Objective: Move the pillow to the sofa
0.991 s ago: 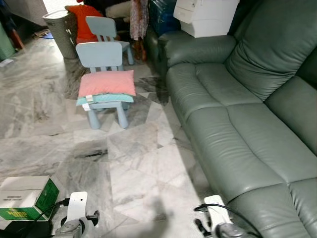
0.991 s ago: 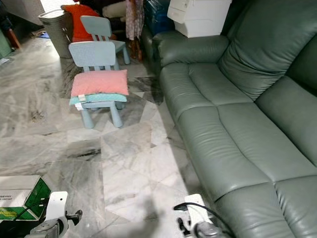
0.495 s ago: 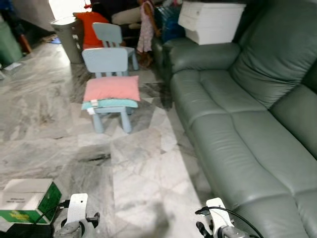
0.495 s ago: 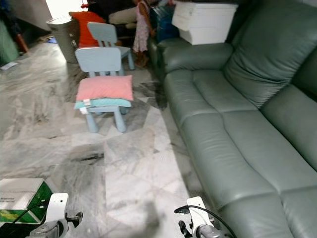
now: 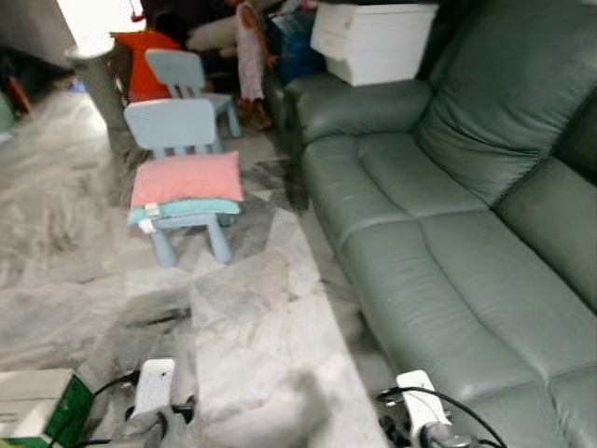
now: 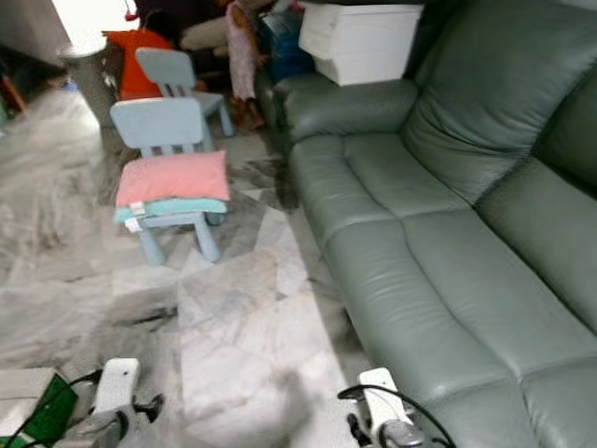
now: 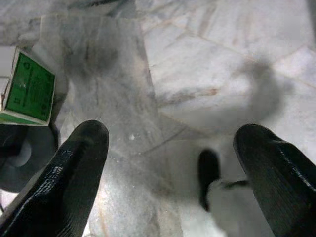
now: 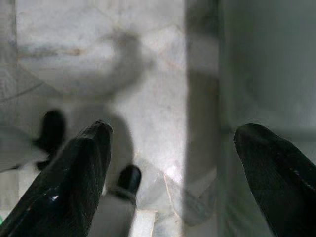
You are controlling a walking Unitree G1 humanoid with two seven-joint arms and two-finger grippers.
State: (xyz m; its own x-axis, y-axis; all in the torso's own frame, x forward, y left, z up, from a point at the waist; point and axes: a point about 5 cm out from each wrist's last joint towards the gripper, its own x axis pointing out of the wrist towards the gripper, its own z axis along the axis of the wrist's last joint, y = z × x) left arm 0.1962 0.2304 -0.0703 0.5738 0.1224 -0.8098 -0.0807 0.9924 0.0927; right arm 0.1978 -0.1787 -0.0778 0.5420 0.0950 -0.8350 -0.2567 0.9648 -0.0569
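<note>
On the far left of the marble floor [image 5: 252,308], the pink pillow [image 5: 186,177] lies flat on the seat of a pale blue child's chair [image 5: 177,140], stacked on a teal cushion [image 5: 182,208]. Compared with half a second ago, the whole picture has slid: chair and pillow sit further left and a little lower in the head views, and the green box [image 5: 37,418] at the near left is lower and partly cut off, so the camera has turned while the things kept their places. The green sofa [image 5: 448,233] runs along the right side, well apart from the pillow across the open floor. Both arms hang low at the near edge, far from the pillow. The left gripper [image 7: 173,173] has its fingers spread wide over bare floor, the green box beside it; the right gripper [image 8: 173,168] is likewise spread, over floor next to the sofa's base. The pillow's long axis runs left to right, parallel to the chair back, its long side facing the robot. A second chair [image 5: 182,75] and white boxes [image 5: 373,37] stand farther back.
</note>
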